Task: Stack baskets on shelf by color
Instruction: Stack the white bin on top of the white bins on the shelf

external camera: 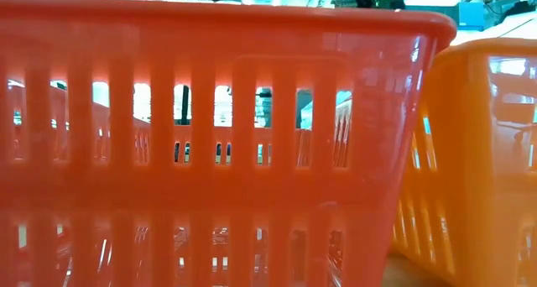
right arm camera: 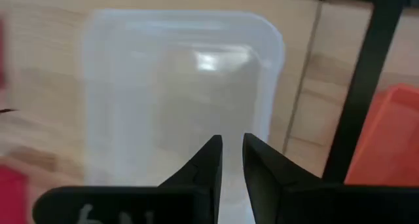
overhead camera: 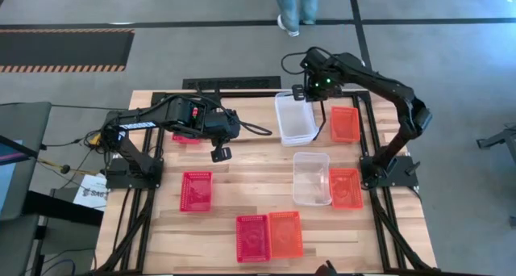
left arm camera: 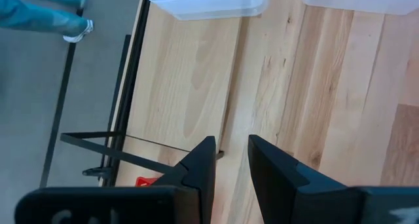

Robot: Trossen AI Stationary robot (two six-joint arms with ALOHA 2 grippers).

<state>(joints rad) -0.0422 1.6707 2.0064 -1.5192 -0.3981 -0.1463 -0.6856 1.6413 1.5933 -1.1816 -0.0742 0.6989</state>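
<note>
Standing at the far edge of the tabletop point(overhead camera: 242, 167), a clear basket point(overhead camera: 295, 119) sits between the two arms, and the right gripper point(overhead camera: 299, 91) hangs over its far rim. In the right wrist view this clear basket point(right arm camera: 183, 93) fills the space in front of the fingers, which are apart by a narrow gap and hold nothing. Just beside it, on the right, lies an orange basket point(overhead camera: 345, 123), and a thin black rod of the shelf point(overhead camera: 321, 123) shows between the two. Nearer to the front, a second clear basket point(overhead camera: 311, 177) touches another orange basket point(overhead camera: 345, 187). A red basket point(overhead camera: 196, 190) lies alone on the left half of the tabletop, and at the front edge a red basket point(overhead camera: 251, 237) and an orange basket point(overhead camera: 285, 234) lie side by side; in the low view these two fill the picture. One more red basket point(overhead camera: 187, 136) is mostly hidden under the left arm. The left gripper point(overhead camera: 220, 153) hovers over bare wood left of the far clear basket, its fingers slightly apart and empty. Beyond the tabletop, the legs of a person point(overhead camera: 295, 3) show on the floor.
</note>
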